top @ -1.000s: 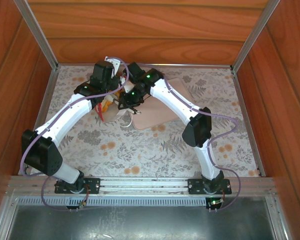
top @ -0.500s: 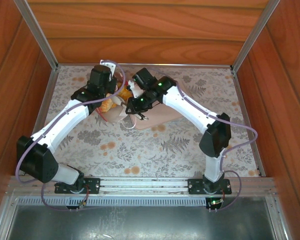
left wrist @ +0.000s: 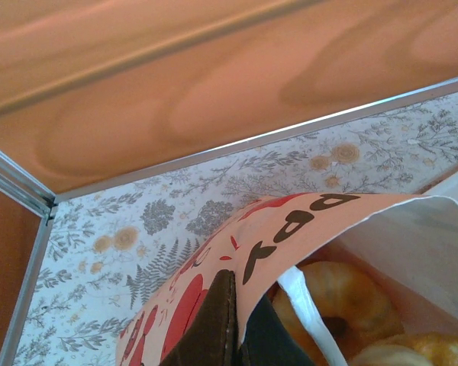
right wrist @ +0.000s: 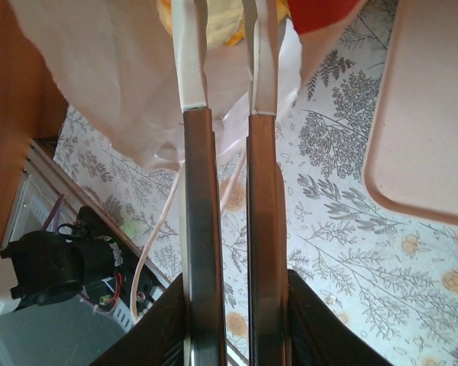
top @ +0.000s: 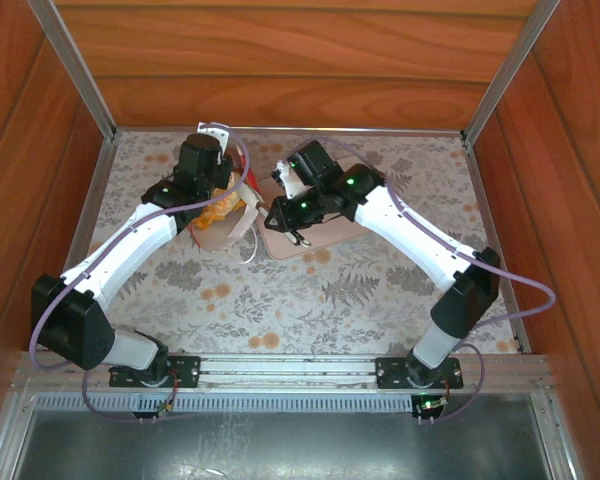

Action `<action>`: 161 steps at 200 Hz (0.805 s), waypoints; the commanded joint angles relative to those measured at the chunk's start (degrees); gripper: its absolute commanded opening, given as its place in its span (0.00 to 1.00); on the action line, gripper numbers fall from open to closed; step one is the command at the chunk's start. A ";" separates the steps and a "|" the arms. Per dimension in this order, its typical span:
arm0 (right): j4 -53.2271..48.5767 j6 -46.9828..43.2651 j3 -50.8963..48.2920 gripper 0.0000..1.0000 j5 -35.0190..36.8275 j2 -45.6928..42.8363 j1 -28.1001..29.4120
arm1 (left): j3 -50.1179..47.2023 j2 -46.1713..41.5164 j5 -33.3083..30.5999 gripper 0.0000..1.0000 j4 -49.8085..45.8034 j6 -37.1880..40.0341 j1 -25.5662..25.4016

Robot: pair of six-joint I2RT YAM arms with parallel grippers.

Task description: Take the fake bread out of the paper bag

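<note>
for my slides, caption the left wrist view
left pincer clamped on the paper bag, fake bread visible inside

Glossy fake bread (left wrist: 351,301) inside paper bag (left wrist: 290,217)

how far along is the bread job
Done: the left gripper pinches the rim of the white-and-red paper bag, holding it open. In hand: the right gripper holds tongs reaching to a glossy yellow toy bread at the mouth; grip unclear. Left: golden buns sit inside; none visible on the flat beige tray.

paper bag (top: 226,229) sits on the tabletop (top: 330,300), orange fake bread (top: 222,209) showing in its mouth. left gripper (top: 212,196) is at its rim, right gripper (top: 281,216) over the beige tray (top: 328,234) beside it.
</note>
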 commanded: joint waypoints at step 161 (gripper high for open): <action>1.60 3.03 -15.83 0.00 2.70 -28.17 -12.51 | 3.68 2.86 -3.18 0.00 1.33 -1.71 -0.21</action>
